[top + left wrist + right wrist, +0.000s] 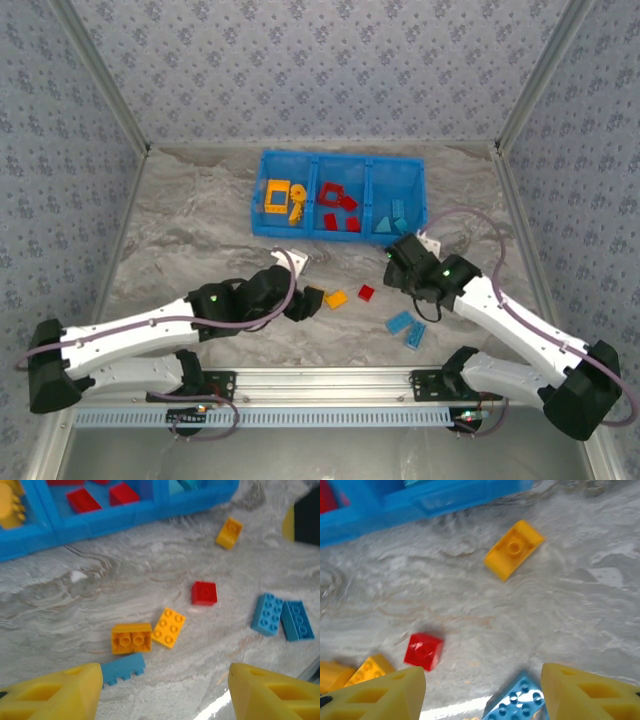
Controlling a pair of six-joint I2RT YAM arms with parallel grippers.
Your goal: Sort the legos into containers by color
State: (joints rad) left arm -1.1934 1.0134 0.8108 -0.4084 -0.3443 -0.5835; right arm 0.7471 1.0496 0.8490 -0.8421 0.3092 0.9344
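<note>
Off the near edge of the bin (pixel 270 230), loose legos (pixel 204 593) on open table (pixel 180 230) — left hand (pixel 165 682), right hand (pixel 482 680) spread, empty.

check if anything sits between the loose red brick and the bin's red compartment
Nothing visible. Bare table runs from the red brick to the bin; only the bin's front wall is left to clear.

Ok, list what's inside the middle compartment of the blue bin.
Red bricks only, one an open square frame, in that bin section. Whatever lies beneath them is covered.
</note>
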